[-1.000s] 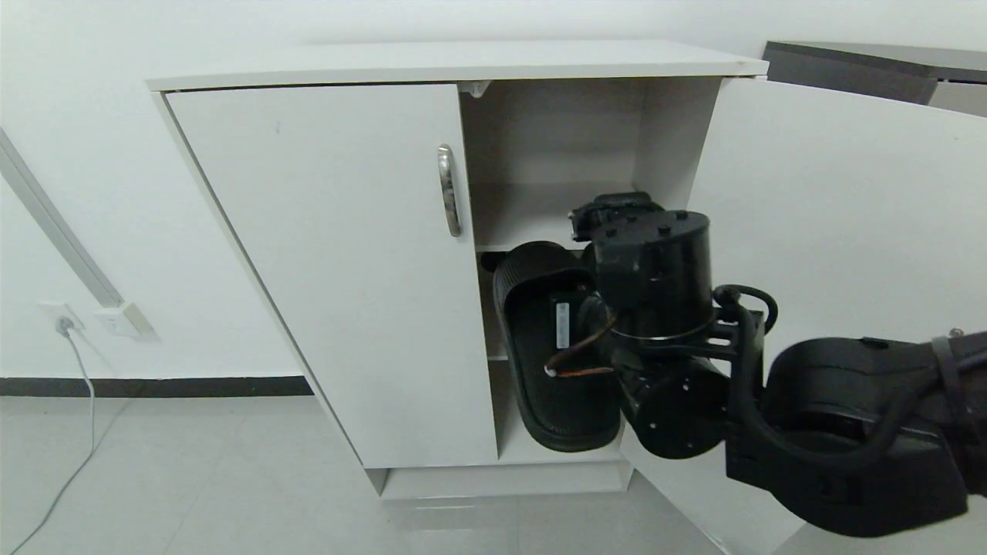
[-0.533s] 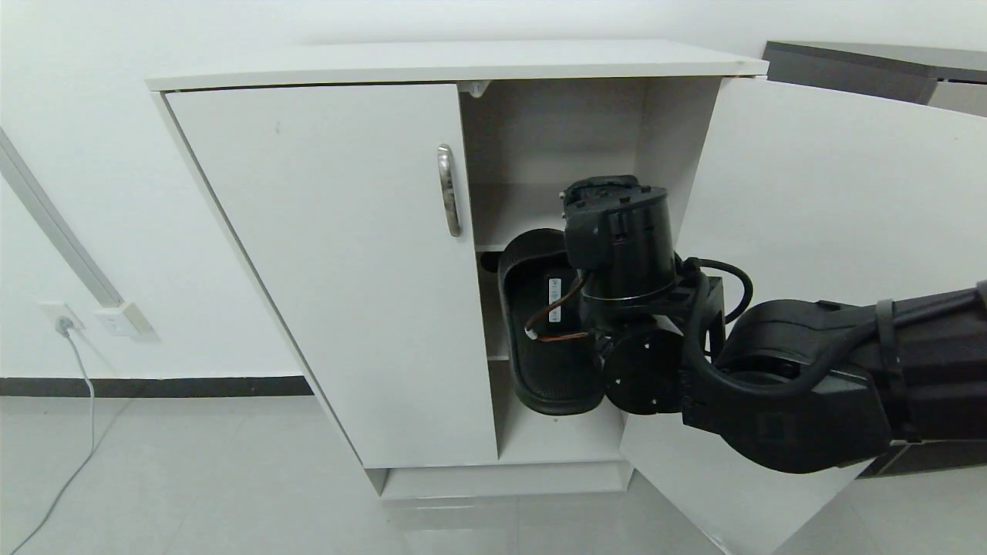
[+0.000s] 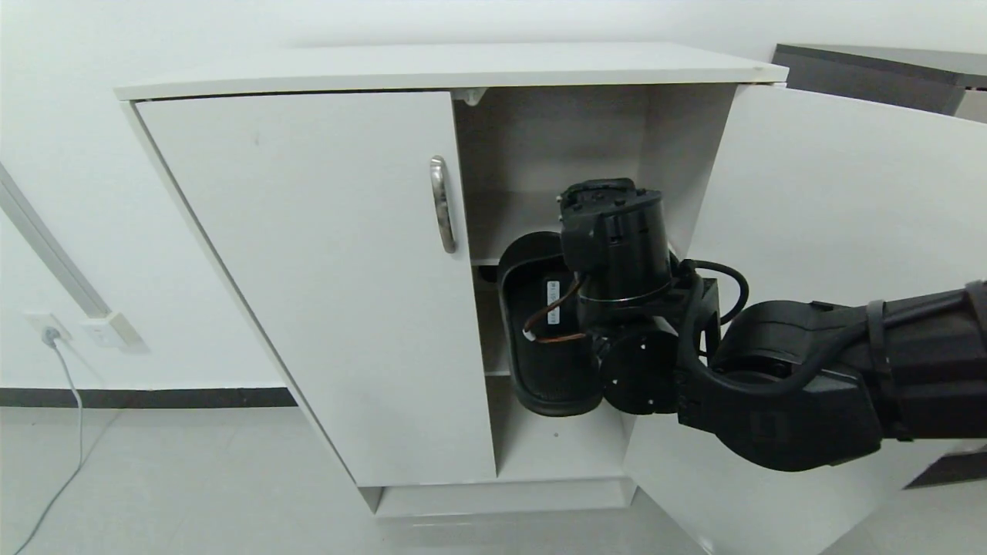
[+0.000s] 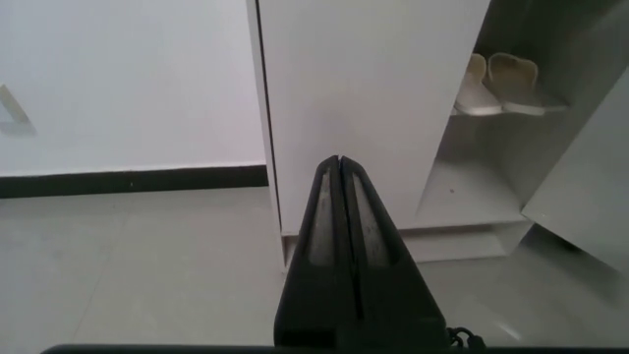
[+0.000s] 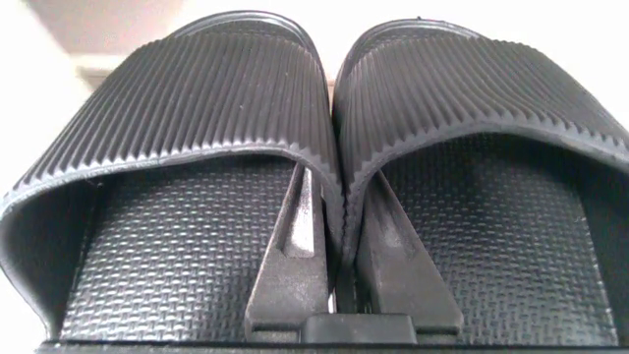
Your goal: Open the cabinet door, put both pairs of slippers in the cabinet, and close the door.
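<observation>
Right tool [image 5: 339, 211] clamps black slippers [image 5: 197, 128]; white label [image 3: 552, 302] unreadable.

A white wall [image 3: 69, 116] meets a pale tiled floor [image 3: 193, 478] along a black skirting strip [image 3: 154, 397]. Low on the wall at the left, a grey cable [image 3: 79, 416] runs from a white socket [image 3: 42, 327] down to the floor, and a small white box [image 3: 108, 330] sits just beside the socket at the foot of a slanting conduit [image 3: 42, 235]. A dark grey top [image 3: 887, 69] shows at the far upper right.
</observation>
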Robot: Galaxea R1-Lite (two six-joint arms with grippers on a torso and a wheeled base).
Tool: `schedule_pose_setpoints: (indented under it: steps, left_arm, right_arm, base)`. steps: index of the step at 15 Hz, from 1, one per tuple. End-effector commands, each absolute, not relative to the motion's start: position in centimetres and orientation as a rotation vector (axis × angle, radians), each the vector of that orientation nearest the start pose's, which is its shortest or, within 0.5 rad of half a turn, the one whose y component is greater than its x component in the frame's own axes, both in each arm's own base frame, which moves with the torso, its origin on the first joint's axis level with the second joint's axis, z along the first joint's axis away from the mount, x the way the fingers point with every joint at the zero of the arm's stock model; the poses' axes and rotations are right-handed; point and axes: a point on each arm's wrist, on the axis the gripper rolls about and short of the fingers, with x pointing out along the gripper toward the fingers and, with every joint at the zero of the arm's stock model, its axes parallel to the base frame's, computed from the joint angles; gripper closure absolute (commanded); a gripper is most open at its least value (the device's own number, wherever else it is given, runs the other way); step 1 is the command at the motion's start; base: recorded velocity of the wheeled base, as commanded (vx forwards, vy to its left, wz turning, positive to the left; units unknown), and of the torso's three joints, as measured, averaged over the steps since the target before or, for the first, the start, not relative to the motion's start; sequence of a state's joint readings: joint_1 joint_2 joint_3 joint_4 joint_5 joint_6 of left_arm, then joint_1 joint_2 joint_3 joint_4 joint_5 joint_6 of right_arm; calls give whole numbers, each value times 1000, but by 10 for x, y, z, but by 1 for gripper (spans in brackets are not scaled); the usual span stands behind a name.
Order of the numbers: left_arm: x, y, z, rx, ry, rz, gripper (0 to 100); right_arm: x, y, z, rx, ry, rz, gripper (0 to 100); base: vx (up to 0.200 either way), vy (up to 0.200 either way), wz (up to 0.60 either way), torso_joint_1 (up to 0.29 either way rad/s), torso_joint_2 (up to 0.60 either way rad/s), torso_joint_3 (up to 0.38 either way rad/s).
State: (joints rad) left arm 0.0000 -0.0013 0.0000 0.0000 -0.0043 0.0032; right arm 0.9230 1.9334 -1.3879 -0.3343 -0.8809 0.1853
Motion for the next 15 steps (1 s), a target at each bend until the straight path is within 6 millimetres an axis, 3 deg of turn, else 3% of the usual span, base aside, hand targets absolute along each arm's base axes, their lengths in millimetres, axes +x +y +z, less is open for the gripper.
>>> schedule_pose_setpoints:
  steps: [1,7,10,15]
  left_arm:
    - [-23,0,75,3,0,-5,100]
    - [-23,0,75,3,0,-5,100]
    - [-23,0,75,3,0,-5,100]
    - [-23,0,75,2,0,-5,100]
  right_arm:
    - [246,298,237,24,130,32,100]
    - [248,297,236,24,131,31,100]
    - [256,295,237,31,137,67,100]
    - [294,298,233,39,124,43,100]
  base:
    - [200,0,0,2,2,2]
    - [200,0,0,5,4,2]
    - [0,0,0,0,0,0]
    - [0,0,0,0,0,0]
